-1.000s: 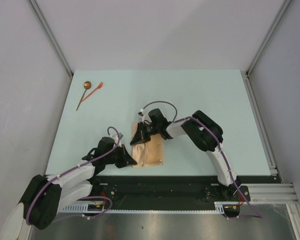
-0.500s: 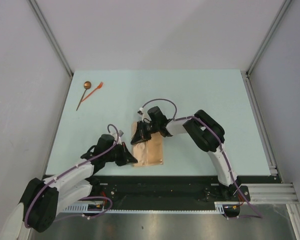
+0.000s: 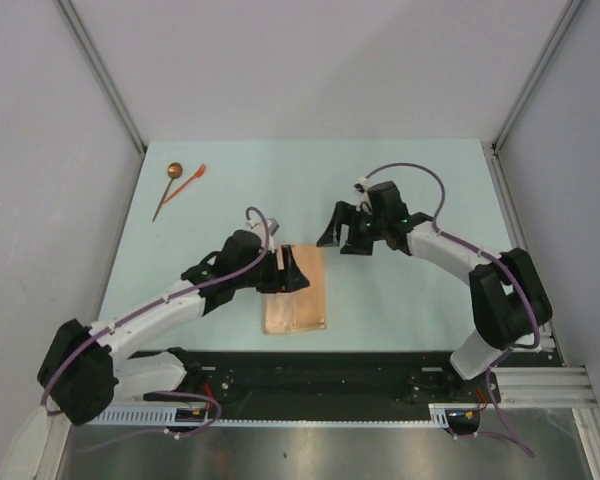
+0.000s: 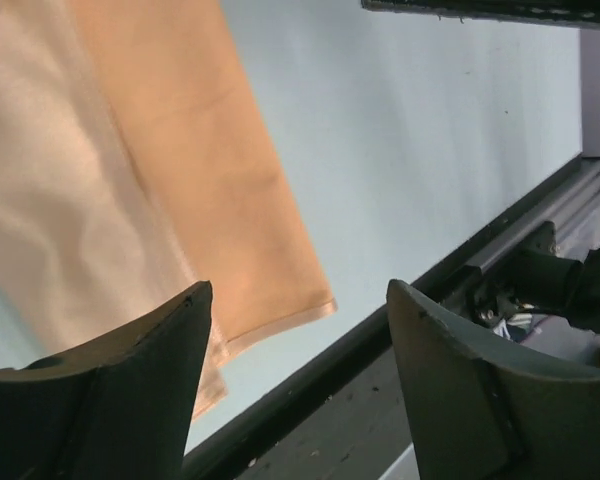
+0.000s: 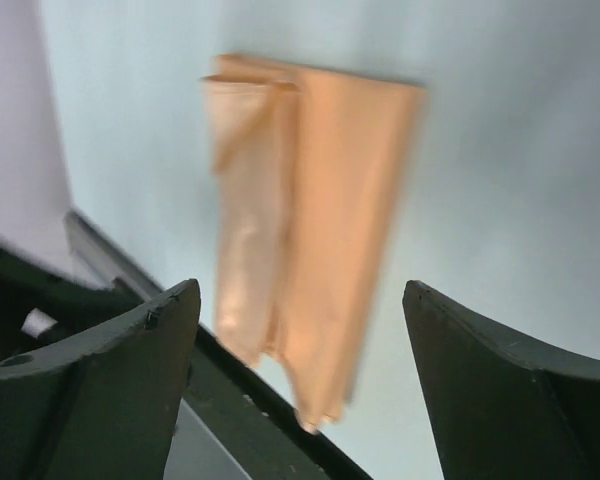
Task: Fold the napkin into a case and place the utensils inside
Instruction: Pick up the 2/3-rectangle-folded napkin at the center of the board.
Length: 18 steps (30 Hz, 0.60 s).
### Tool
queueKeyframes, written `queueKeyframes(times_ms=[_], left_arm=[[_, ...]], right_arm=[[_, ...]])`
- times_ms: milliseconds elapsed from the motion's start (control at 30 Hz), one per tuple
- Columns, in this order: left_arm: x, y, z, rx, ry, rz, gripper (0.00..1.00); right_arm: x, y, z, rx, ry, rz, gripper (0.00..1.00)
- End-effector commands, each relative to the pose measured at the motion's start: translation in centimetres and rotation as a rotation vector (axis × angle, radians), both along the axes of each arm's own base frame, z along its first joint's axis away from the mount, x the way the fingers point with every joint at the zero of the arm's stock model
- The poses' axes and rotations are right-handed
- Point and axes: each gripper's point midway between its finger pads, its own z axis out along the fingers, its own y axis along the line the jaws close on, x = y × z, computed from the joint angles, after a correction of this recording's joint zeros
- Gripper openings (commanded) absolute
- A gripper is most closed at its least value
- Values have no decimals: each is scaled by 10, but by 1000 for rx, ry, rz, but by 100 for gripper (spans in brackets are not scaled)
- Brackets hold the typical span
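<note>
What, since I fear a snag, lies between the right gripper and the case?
Nothing: only bare table separates the right gripper from the case, as seen in the top view.

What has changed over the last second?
The right gripper left the napkin's far end and pulled away to the right, jaws open. The left gripper rose from the near left edge to above the napkin's middle, jaws open too. The napkin, spoon and fork stayed put.
</note>
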Motion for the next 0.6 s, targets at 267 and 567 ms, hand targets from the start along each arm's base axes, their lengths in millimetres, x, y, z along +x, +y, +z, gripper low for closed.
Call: queueKeyframes(times_ms=[267, 567], left_arm=[[-23, -57, -36, 672, -108, 45, 77], [-47, -75, -68, 832, -95, -34, 63]], right_arm=[[-31, -177, -67, -220, 165, -496, 98], [-43, -179, -71, -200, 151, -485, 98]])
